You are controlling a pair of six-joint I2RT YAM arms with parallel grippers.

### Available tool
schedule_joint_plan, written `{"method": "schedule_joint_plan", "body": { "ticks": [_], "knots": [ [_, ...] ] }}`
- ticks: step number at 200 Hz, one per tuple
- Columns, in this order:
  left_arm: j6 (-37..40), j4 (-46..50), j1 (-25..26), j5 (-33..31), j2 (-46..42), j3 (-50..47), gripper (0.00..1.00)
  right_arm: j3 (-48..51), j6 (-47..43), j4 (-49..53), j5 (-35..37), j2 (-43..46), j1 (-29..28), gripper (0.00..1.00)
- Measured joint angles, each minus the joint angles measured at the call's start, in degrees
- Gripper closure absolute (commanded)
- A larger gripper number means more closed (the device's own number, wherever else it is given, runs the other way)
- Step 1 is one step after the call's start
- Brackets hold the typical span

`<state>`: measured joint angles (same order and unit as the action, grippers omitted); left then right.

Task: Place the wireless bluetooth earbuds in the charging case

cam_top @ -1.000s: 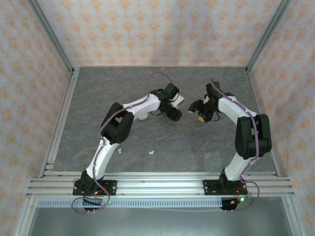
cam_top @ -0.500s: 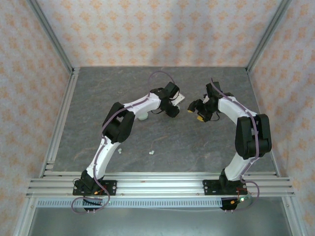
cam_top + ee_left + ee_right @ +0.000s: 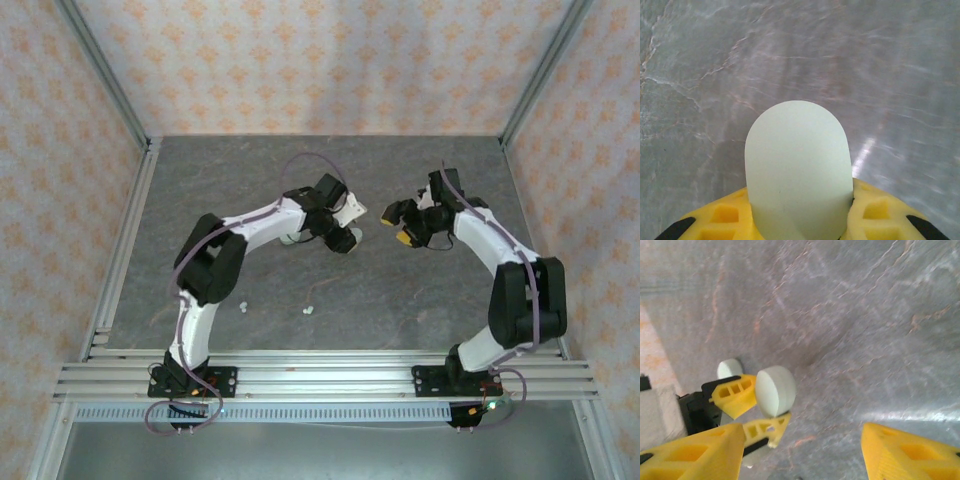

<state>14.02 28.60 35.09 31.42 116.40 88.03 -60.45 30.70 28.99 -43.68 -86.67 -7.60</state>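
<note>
**A:** Where is the left gripper?

**B:** Out over the middle of the table. Its yellow fingers are clamped on a pale green charging case, whose rounded end sticks out past them. I cannot tell whether the lid is open.

**A:** And the right gripper?

**B:** Just beside the left one, on the side of the table's right edge, facing it. Its fingers are spread wide, with nothing between them.

**A:** The earbuds?

**B:** Both lie loose on the table, well apart from the grippers, toward the near edge. The first earbud sits about midway between the two arm bases. The second earbud lies just beside the left arm's lower link.

**A:** Anything else?

**B:** A second charging case, the same pale green, rests on the table behind the left gripper, partly under that arm.
</note>
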Motion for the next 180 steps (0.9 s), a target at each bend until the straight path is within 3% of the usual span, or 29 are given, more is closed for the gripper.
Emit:
{"method": "schedule_joint_plan", "body": {
  "ticks": [49,96,180],
  "knots": [
    [1.5,0.4,-0.4,8.6,-14.7,-6.1,0.76,3.0,2.4,0.1,-2.0,11.3,-6.5,0.36],
    [1.4,1.2,-0.4,11.8,-24.3,-12.6,0.76,3.3,6.2,0.0,-1.7,20.2,-13.1,0.35],
    [0.8,3.2,-0.4,14.3,-32.5,-15.4,0.75,3.7,10.5,-1.0,0.5,22.4,-21.6,0.36]
  ]
}}
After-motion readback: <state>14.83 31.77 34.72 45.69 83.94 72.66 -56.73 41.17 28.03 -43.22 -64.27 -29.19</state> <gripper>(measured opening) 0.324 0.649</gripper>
